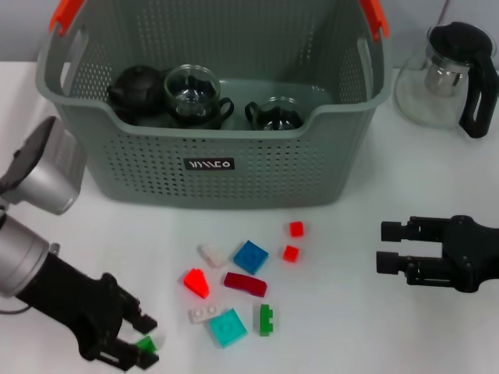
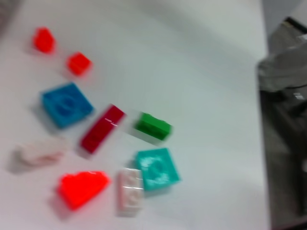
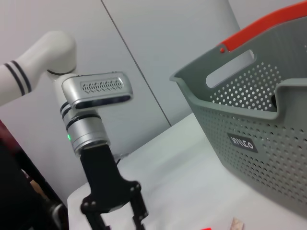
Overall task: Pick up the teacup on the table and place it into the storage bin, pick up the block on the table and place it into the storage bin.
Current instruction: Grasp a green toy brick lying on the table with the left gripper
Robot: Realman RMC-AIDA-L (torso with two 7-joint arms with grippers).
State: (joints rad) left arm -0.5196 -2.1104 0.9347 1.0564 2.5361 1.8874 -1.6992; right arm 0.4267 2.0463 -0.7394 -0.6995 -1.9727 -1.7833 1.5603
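At the near left corner of the white table (image 1: 343,327): left gripper (image 1: 139,341), low over the surface, fingers closed around a small bright green block (image 1: 146,342) pinched between the tips. Off to the right, well apart from the bricks: right gripper (image 1: 390,246), hovering with its two fingers parted and nothing between them, pointing toward the table's middle.

Between the grippers, scattered on the table in front of the bin: blue square block (image 1: 250,256), dark red long block (image 1: 245,284), orange-red wedge block (image 1: 196,282), teal square block (image 1: 227,326), dark green block (image 1: 267,319), two small red cubes (image 1: 296,229) and (image 1: 291,253), one white brick (image 1: 211,254) near the blue one, another white brick (image 1: 202,314) touching the teal one.

At the back: grey-green perforated storage bin (image 1: 234,167), orange handle ends, black label on the front wall. Inside it: black teapot (image 1: 134,90) at the left, glass teacup (image 1: 193,95) with black handle just beside it, second glass teacup (image 1: 275,114) further right. Right of the bin, on the table: glass pitcher (image 1: 452,74) with black lid and handle.
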